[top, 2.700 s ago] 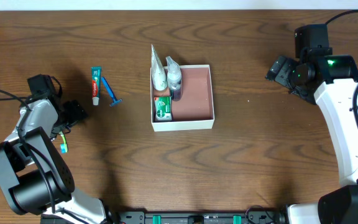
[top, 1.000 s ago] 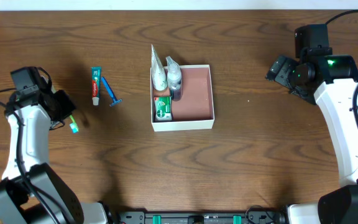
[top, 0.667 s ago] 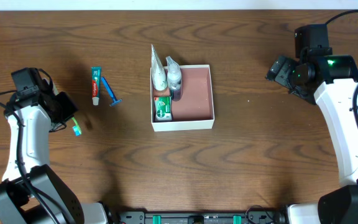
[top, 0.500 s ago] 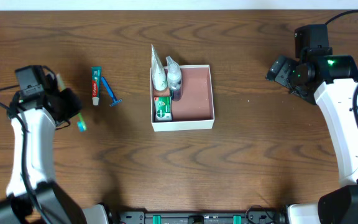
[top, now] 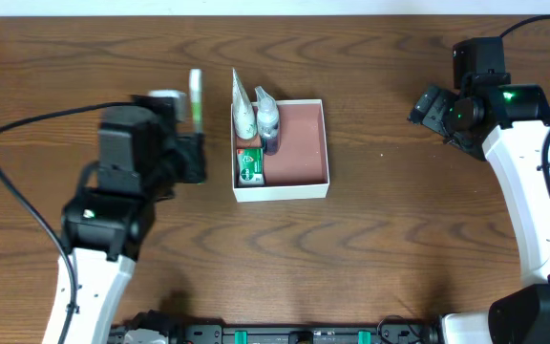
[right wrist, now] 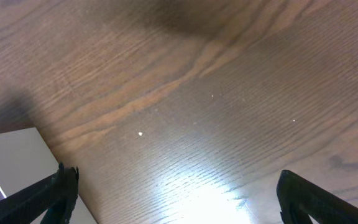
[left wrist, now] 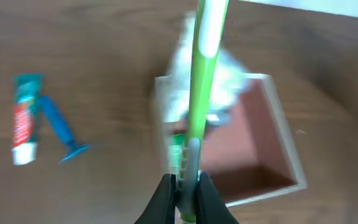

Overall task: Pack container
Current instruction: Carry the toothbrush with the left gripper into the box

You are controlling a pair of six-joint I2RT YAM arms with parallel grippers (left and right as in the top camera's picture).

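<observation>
Dead centre under overhead camera, container [top: 299,143] sits with tube [top: 243,105], bottle [top: 268,119] and green box [top: 249,164] crowded along its left wall, right half bare. Just beside it, left gripper [left wrist: 186,186] pinches green toothbrush [left wrist: 199,93] by one end, shaft pointing up, probably to stand it in the bare half; right gripper [right wrist: 178,193] spread wide, empty, well apart, likely keeping the approach free

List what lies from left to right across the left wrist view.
toothpaste tube → blue razor → green toothbrush, clamped in the left gripper → bare right half of the container. The blurred toiletries in the container overlap the toothbrush, so they are left out.
</observation>
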